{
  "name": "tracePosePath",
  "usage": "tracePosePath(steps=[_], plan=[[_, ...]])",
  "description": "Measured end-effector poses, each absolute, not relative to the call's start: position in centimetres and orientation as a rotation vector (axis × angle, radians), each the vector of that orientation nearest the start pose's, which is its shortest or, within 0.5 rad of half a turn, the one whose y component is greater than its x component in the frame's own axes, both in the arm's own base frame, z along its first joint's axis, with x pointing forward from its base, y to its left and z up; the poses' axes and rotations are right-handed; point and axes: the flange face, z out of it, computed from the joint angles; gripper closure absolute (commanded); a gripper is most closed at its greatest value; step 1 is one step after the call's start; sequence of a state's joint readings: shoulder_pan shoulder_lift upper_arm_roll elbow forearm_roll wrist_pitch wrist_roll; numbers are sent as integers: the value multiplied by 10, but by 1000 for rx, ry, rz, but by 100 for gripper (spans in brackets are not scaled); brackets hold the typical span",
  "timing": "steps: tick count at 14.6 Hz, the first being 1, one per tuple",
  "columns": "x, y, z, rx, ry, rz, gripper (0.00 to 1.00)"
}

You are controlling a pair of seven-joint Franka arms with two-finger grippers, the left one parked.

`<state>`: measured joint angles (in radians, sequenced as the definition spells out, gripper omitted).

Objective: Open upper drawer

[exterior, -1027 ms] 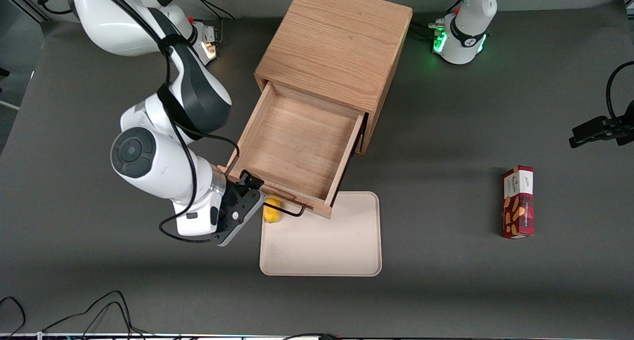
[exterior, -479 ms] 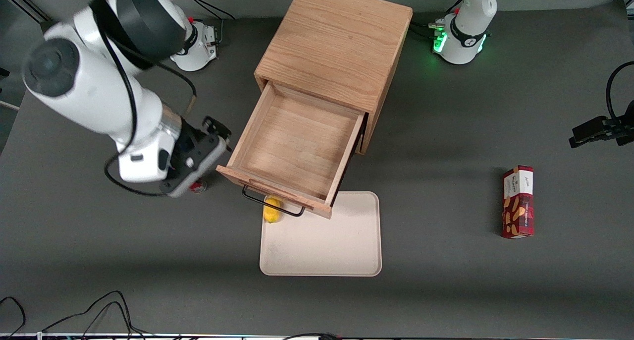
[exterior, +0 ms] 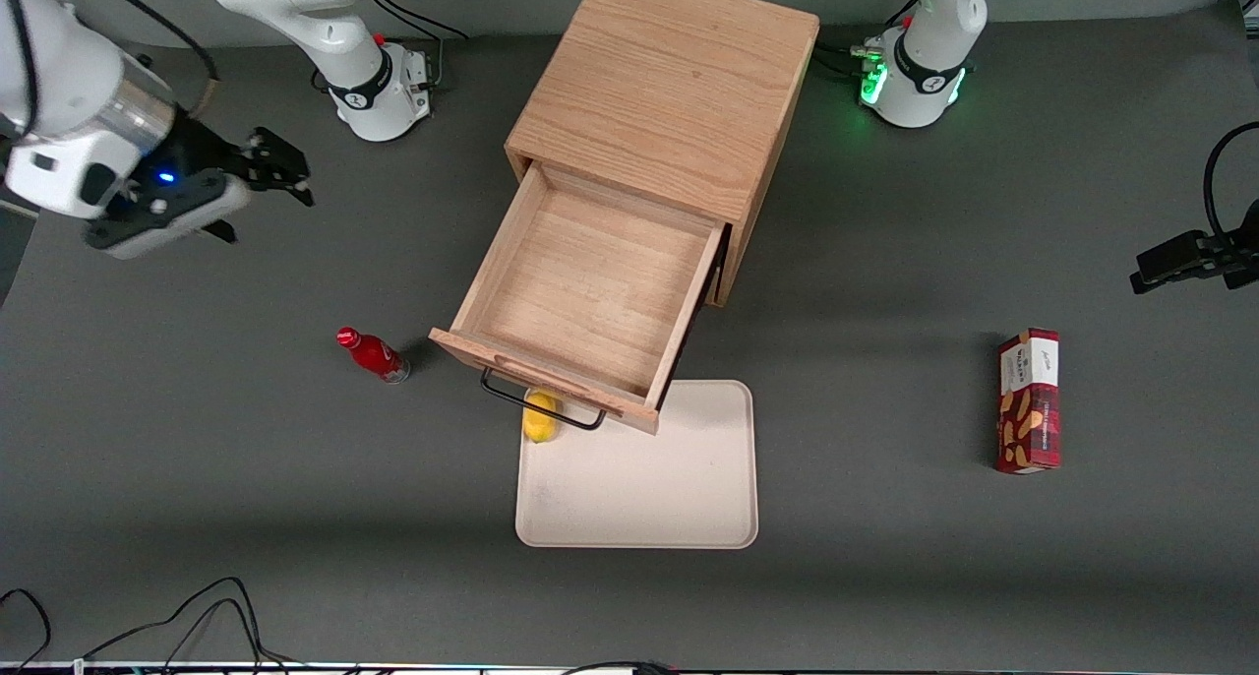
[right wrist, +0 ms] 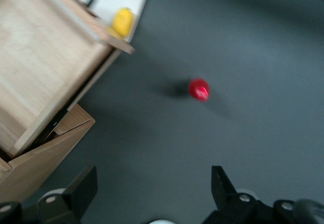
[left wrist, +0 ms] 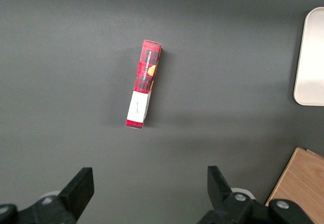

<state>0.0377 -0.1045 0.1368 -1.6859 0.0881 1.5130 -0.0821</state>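
The upper drawer (exterior: 595, 296) stands pulled well out of the wooden cabinet (exterior: 669, 94), its front with the thin black wire handle (exterior: 541, 409) nearest the front camera. Its light oak floor is bare, with nothing lying in it. The drawer's front edge overhangs the rim of a cream tray (exterior: 639, 468) that rests on the dark tabletop (exterior: 885, 557). On the tray, partly under the handle, sits a small yellow object (exterior: 539, 417); it may be a piece of fruit, though too little of it shows to be sure. The rest of the tray carries nothing.

The gripper (exterior: 270, 168) hangs in the air toward the working arm's end of the tabletop, well apart from the drawer, its fingers spread wide with nothing between them. A small red bottle (exterior: 372, 354) stands on the tabletop beside the drawer front, nearer the front camera than the gripper. A red snack box (exterior: 1029, 400) lies flat toward the parked arm's end.
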Motion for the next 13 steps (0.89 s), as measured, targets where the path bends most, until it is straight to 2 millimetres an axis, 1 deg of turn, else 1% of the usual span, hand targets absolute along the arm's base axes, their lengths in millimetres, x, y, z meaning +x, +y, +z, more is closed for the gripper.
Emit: tracePosePath(steps=[1, 2, 4, 6, 8, 13], plan=[[501, 90, 620, -3061, -259, 140, 0], [499, 82, 618, -3068, -171, 159, 0], [501, 67, 615, -3073, -55, 173, 0], [504, 48, 615, -3072, 5, 171, 0], [505, 42, 613, -3073, 28, 174, 0], [517, 41, 600, -3108, 58, 110, 0]])
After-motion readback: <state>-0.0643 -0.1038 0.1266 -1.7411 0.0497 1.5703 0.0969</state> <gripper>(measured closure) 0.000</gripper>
